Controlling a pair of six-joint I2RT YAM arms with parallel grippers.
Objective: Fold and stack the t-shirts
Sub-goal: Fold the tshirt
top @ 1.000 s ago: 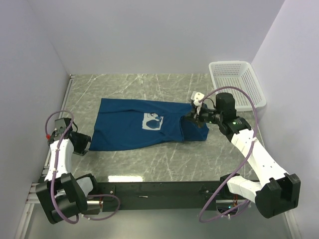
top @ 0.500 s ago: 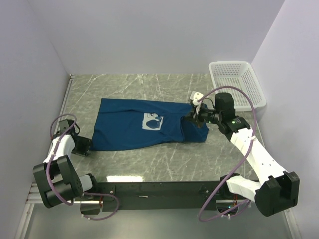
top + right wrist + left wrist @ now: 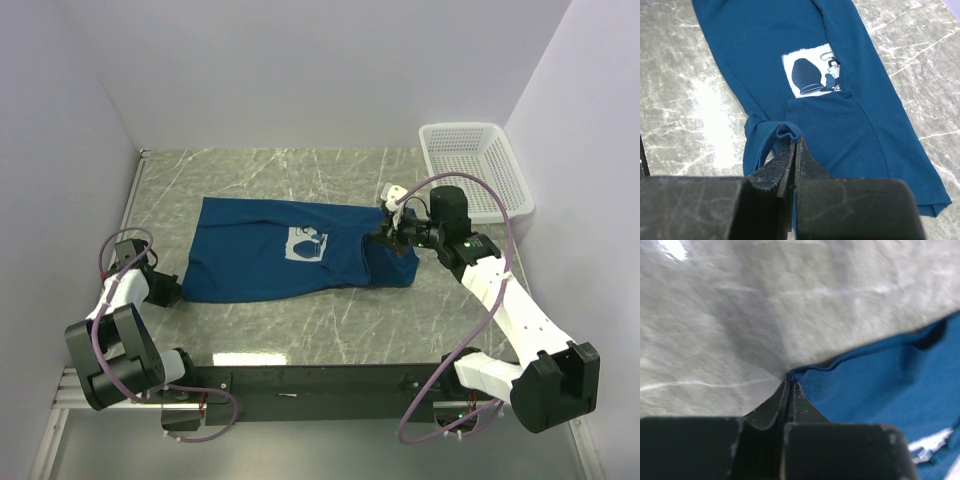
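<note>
One dark blue t-shirt (image 3: 260, 250) lies flat across the marble table, its pale square print (image 3: 308, 243) facing up. My left gripper (image 3: 172, 292) sits low at the shirt's near left corner. In the left wrist view its jaws (image 3: 790, 381) are pressed together with the tip of the blue hem (image 3: 810, 371) pinched between them. My right gripper (image 3: 385, 232) is at the shirt's right end. In the right wrist view it (image 3: 796, 141) is shut on a raised fold of the t-shirt (image 3: 765, 50), with the print (image 3: 815, 70) beyond it.
A white mesh basket (image 3: 475, 165) stands at the back right corner. Pale walls close the table on the left, back and right. The black rail with the arm bases (image 3: 320, 385) runs along the near edge.
The left arm has swung down to the shirt's near left corner and its jaws have gone from open to shut on the hem. The right gripper has kept its hold and place.
</note>
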